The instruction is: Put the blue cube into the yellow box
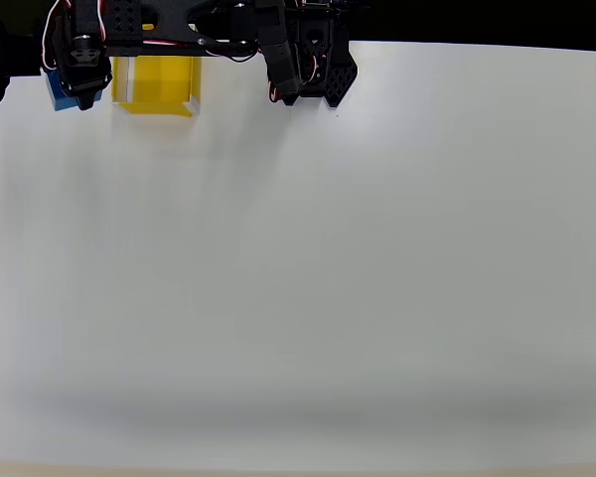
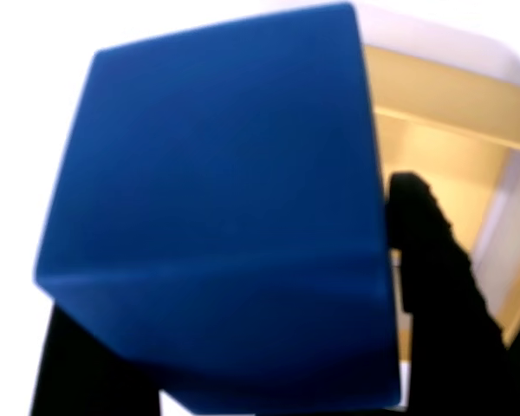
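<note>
Gripper (image 1: pixel 79 91) sits in the upper left of the overhead view, clamped on the blue cube (image 1: pixel 56 89). In the wrist view the cube (image 2: pixel 217 208) takes up most of the frame, with dark fingers (image 2: pixel 433 260) on either side of it, one at lower left and one at right, so it looks like a firm two-sided hold.

Cube looks lifted off the table (image 1: pixel 308 278), though height is hard to judge from above. It is just left of the yellow box (image 1: pixel 157 84), near the left wall, not over the opening yet. Wrist view shows the box (image 2: pixel 442 147) interior to the right of the cube, past its edge.

Risks from here, as I read it:
- Cube appears tilted in the grip, one corner low. If it crosses the box wall too low, that corner could catch the thin rim and push or tip the box.
- Releasing before it is centred would likely land it on the wall or outside, on the left.
- Box is right at the top edge of the frame, close to the arm base, so a shove could push it where the arm reaches poorly.
</note>
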You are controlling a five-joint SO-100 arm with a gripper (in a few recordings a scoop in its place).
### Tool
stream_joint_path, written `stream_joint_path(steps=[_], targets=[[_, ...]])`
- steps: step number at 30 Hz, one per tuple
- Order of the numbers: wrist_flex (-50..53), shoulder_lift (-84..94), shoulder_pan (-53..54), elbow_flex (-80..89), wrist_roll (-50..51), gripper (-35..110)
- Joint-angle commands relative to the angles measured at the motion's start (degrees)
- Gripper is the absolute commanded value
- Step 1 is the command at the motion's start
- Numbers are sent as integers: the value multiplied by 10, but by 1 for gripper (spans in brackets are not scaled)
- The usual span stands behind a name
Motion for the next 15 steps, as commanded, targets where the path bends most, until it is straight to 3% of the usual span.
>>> stream_joint_path(steps=[1,15], targets=[[1,109,47,16,-9,12],[-116,185,81,258,14,12]])
